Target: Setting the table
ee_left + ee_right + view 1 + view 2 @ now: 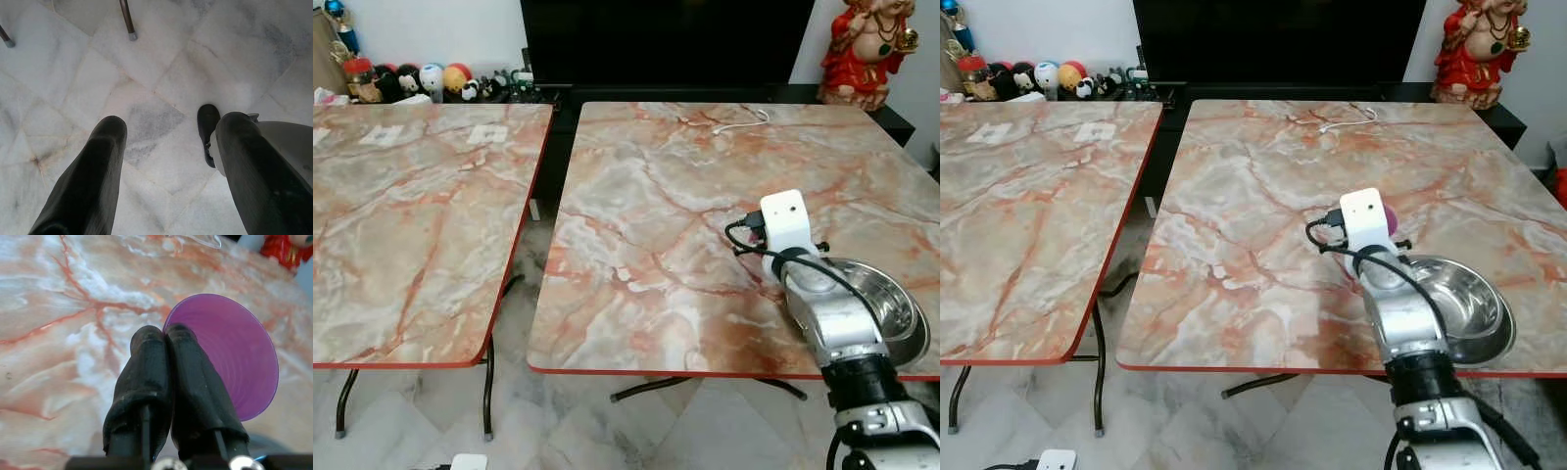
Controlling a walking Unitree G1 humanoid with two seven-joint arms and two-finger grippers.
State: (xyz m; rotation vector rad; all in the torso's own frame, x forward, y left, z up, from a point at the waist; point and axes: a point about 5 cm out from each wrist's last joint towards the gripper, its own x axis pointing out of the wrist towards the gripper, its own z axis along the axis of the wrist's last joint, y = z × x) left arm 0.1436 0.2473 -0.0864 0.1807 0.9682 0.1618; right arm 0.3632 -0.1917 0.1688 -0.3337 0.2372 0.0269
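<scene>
- Two marble-look tables with red edging sit side by side. The right table [646,225] is the one in play, and the left table [411,215] is across a narrow gap at its 9 o'clock.
- The right arm reaches over the right table's near edge. In the head views a white wrist camera box [787,221] hides the fingertips.
- A steel bowl [1464,311] sits at the table's near right corner, just beside the arm at its 3 o'clock.
- The right gripper [165,340] has its fingers pressed together on the rim of a purple cup [230,352]. The cup's mouth faces the wrist camera and spreads out toward 4 o'clock from the fingertips, over the marble. In the right eye view only a sliver of purple peeks out behind the camera box.
- The left gripper [166,132] hangs idle over the pale floor tiles [146,73], fingers apart.
- A white cable [744,121] lies at the table's far edge, around 12 o'clock.
</scene>
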